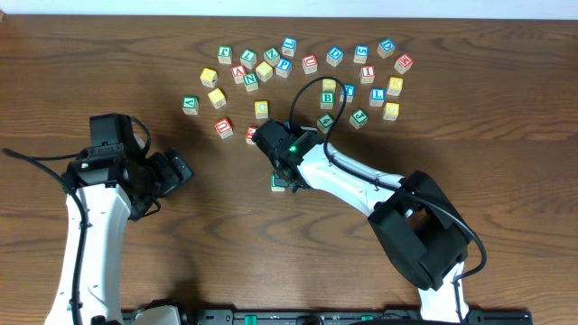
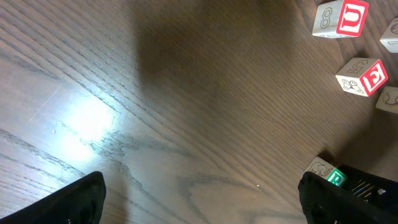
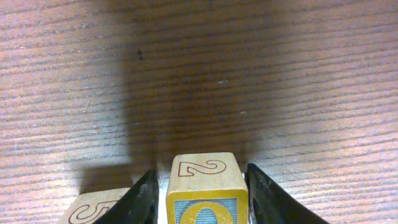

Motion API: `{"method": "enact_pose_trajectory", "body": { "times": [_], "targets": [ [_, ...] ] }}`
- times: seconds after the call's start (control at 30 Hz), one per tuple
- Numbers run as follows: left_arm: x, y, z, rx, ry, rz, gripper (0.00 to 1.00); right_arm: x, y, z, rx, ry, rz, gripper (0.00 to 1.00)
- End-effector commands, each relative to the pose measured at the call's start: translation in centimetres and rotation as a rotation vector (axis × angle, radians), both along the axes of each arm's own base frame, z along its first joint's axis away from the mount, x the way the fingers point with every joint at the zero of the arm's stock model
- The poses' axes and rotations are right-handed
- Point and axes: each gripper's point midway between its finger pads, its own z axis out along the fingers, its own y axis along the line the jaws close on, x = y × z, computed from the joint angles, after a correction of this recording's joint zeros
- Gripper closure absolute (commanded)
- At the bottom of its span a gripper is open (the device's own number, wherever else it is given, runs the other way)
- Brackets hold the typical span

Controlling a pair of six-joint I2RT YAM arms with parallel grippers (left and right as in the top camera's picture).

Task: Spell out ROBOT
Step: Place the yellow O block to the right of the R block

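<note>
The left arm of white links and black joints (image 1: 86, 226) rises from the table's near edge, bends at its black wrist, and turns its black two-finger gripper (image 1: 179, 170) toward the right. In the left wrist view this gripper (image 2: 211, 205) is spread wide, with only its dark fingertips (image 2: 74, 202) showing at the lower corners of the frame.

The right arm of white links and black joints (image 1: 348, 181) folds at a bulky black elbow and stretches left and away from its base. A green light glows on its wrist, and its black two-finger gripper (image 1: 284, 177) points down at the table. In the right wrist view its black fingers (image 3: 144, 199) stand part-way apart and upright, with a wooden block between them.
</note>
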Motion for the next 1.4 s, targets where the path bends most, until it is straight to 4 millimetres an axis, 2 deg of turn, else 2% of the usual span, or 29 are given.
{"method": "enact_pose_trajectory", "body": {
  "times": [0.0,0.13,0.23,0.33,0.77,0.93,1.37],
  "targets": [
    [0.3,0.4,0.6,0.015,-0.017,0.011,0.03,-0.3,0.3,0.1,-0.003,-0.004,0.014,0.59],
    [0.3,0.4,0.6,0.015,-0.017,0.011,0.02,-0.1,0.5,0.4,-0.005,-0.011,0.043,0.59],
    [0.3,0.4,0.6,0.015,-0.017,0.011,0.03,0.0,0.5,0.5,-0.005,-0.013,0.049,0.69],
    [0.3,0.4,0.6,0.015,-0.017,0.011,0.02,0.1,0.5,0.5,-0.005,-0.013,0.054,0.73],
    [0.3,0.4,0.6,0.016,-0.016,0.012,0.03,0.8,0.2,0.6,-0.005,-0.020,0.090,0.71],
    [0.3,0.4,0.6,0.015,-0.017,0.011,0.02,0.9,0.3,0.6,-0.003,-0.019,0.101,0.59],
    [0.3,0.4,0.6,0.015,-0.016,0.011,0.02,1.8,0.6,1.4,-0.005,-0.048,0.131,0.48]
  ]
}}
